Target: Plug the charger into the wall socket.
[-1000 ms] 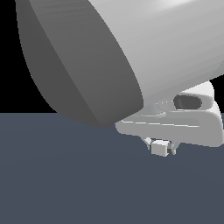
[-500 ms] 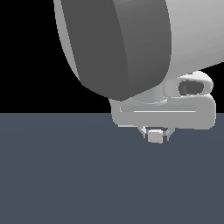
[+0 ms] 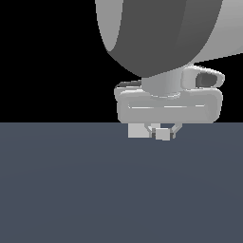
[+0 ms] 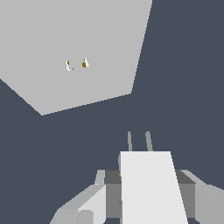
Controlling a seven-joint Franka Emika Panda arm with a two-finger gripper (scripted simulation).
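Note:
The charger (image 4: 151, 188) is a small off-white block with two thin prongs (image 4: 139, 141) sticking out of its front. My gripper (image 4: 148, 194) is shut on it, one finger (image 4: 89, 203) on each side. The wall socket (image 4: 87, 35) is a large flat off-white panel with two tiny yellowish dots (image 4: 77, 64); it lies ahead of the prongs, off to one side and apart from them. In the exterior view the gripper (image 3: 163, 133) hangs under the white hand (image 3: 168, 107) and holds the charger (image 3: 163, 135). A pale square (image 3: 136, 130) beside it may be the socket.
A dark blue-grey floor (image 3: 95, 190) fills the lower half of the exterior view, with black background above. The arm's big grey and white link (image 3: 161, 33) covers the upper middle of that view and hides what is behind it.
The hand with the charger has moved up in the exterior view and slightly to its left. The big arm link has swung toward that view's right. The grip has stayed shut.

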